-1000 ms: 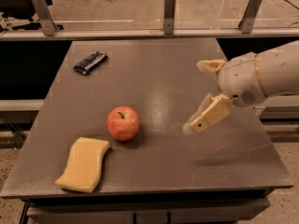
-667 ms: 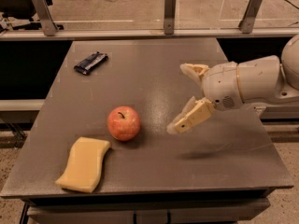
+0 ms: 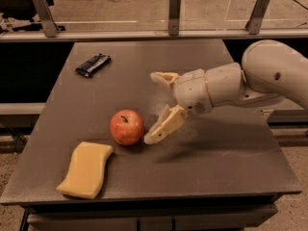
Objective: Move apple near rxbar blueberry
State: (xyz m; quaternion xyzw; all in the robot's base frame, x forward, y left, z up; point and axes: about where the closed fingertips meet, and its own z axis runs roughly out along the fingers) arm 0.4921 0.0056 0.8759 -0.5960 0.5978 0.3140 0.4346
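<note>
On the table (image 3: 231, 167) you see the apple (image 3: 127, 127) just beside the sponge (image 3: 86, 169), well apart from the rxbar blueberry (image 3: 93, 64) at the far left. Right of it the gripper (image 3: 161, 105) holds its jaws spread wide. The apple is probably firm and smooth, so grip it across the widest middle.

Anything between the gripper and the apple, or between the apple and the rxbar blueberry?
Nothing visible. The open gripper hangs just beside the apple; only bare table separates that apple from the rxbar blueberry. The sponge lies off that path.
</note>
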